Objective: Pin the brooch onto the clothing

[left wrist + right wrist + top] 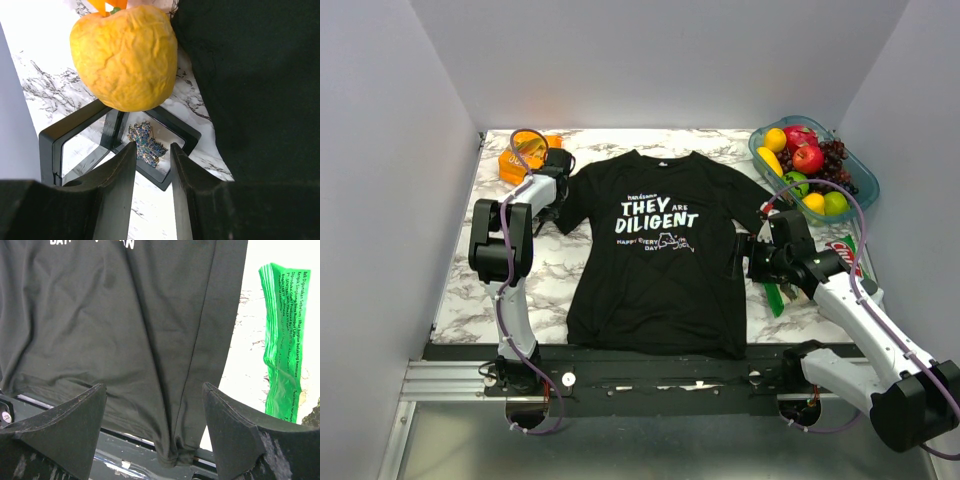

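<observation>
Hovering part-open, empty, left pincer [153, 146] faces the brooch [146, 142] (wrist view only), T-shirt [250, 75] edge to its right; right pincer [154, 386] wide, empty.

Left end effector [153, 146] seems half-open, right [154, 386] gapes wide.

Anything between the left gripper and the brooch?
Nothing visible. The left gripper hangs open right over the brooch, which lies in the black frame case. The orange fruit sits beyond it, off the path. Can't tell whether clear film covers the brooch.
</observation>
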Robot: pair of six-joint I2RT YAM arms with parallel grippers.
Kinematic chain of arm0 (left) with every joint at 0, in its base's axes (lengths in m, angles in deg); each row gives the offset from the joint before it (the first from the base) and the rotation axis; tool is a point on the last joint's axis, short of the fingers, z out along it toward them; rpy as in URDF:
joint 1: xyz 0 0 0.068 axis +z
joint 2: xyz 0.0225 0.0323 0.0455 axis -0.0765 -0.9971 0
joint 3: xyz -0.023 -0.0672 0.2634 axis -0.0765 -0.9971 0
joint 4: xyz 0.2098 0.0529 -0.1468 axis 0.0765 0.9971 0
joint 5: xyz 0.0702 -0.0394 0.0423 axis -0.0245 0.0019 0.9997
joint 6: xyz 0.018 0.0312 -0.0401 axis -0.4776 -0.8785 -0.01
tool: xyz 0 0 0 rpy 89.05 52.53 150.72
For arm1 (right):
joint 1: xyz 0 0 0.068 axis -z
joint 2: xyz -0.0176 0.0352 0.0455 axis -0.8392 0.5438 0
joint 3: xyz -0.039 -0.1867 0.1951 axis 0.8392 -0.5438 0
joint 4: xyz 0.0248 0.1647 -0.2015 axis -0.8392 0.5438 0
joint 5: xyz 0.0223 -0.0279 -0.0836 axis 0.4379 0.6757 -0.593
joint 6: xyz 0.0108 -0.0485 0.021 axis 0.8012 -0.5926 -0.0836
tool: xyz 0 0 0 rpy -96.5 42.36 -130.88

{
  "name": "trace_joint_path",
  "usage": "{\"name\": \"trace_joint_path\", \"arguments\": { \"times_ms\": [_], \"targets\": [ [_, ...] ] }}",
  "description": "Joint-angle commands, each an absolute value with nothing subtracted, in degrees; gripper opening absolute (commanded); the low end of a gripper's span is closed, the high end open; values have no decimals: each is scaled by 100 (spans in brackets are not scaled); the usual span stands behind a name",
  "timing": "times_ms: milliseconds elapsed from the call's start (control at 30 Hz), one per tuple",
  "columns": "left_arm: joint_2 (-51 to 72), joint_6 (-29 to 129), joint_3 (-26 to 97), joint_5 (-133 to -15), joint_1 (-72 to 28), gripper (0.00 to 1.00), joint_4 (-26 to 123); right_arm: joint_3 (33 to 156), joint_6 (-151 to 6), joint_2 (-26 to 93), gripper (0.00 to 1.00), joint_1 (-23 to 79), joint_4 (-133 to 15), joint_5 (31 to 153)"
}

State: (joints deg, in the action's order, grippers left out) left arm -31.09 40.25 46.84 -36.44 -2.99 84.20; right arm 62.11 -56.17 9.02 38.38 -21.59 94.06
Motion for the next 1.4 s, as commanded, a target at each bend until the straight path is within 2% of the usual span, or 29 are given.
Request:
{"name": "trace_joint_path", "arguments": {
  "times_ms": [0,300,700,967,1067,1200,1367],
  "targets": [
    [-3155,3990,4556,-3289,-326,38,8239,6125,-5631,817,85,3860,-2223,9547],
    [-3005,3946,4406,-3201,-326,26,8054,6028,-5595,711,85,3860,-2179,9511],
    [-2768,3937,4283,-2823,-326,15,7896,5958,-5560,615,85,3851,-2161,9520],
    [-2575,3937,4213,-2709,-335,14,7870,5914,-5534,579,85,3860,-2153,9511],
    [-2513,3954,4187,-2726,-335,11,7861,5922,-5525,553,85,3851,-2144,9520],
    [-2346,4016,4152,-2744,-335,1,7870,5940,-5525,544,85,3860,-2126,9511],
    [-1776,4148,3985,-3174,-370,0,7826,6010,-5639,535,85,3851,-2100,9511]
  ]
}}
